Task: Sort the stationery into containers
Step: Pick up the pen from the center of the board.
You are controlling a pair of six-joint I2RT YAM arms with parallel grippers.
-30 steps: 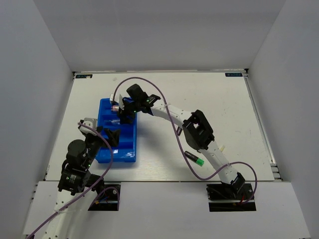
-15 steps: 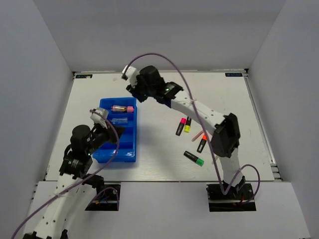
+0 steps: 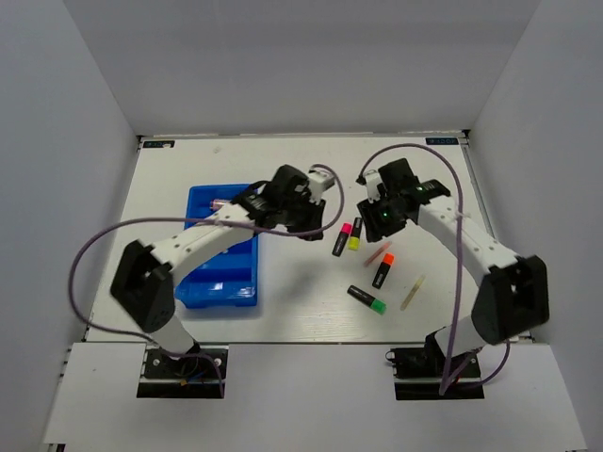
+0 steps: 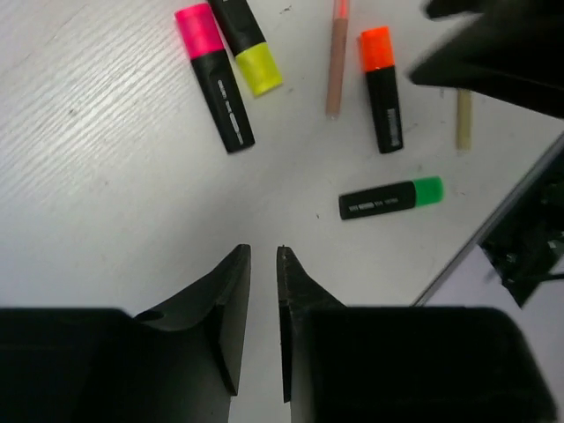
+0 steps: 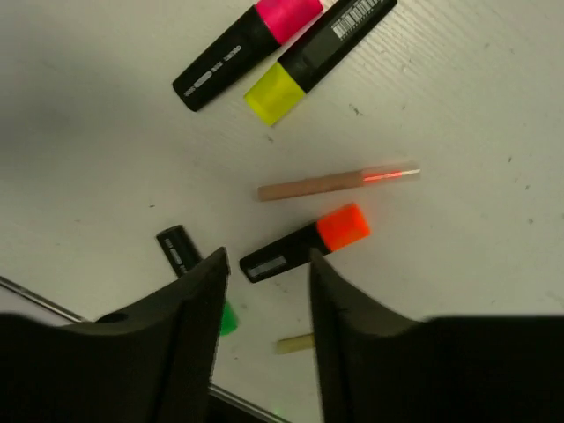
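The blue tray lies left of centre, partly under my left arm. On the table to its right lie the highlighters: pink, yellow, orange and green. With them are a pink stick and a beige stick. My left gripper hovers just left of them, its jaws a narrow slit apart and empty. Above the orange highlighter hangs my right gripper, open and holding nothing.
A small pinkish item shows at the tray's far end, mostly hidden by my left arm. The two grippers are close together over the pile. The table's right edge rail runs beyond the sticks.
My left arm has swung from the tray's near side across to the highlighters, its jaws narrowed. My right arm has left the tray's far end and come over the highlighters, jaws somewhat narrower.
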